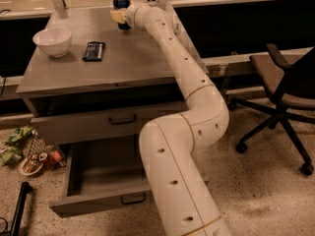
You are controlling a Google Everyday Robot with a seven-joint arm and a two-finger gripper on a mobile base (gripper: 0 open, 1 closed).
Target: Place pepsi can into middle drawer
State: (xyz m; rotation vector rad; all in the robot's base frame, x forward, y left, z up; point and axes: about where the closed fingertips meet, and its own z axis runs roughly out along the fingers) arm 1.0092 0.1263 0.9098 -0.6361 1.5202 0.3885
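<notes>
Camera view shows the small blue pepsi can with a shiny silver top (120, 3) held straight up just above the back of the flat grey cabinet top (128, 63). The gripper (119, 18) of the smooth white arm (192, 87) is right at the can's near side, about halfway up. It has hold of the can. The pulled-out grey drawer (98, 181) sits far below. A round white bowl (52, 41) rests well apart.
</notes>
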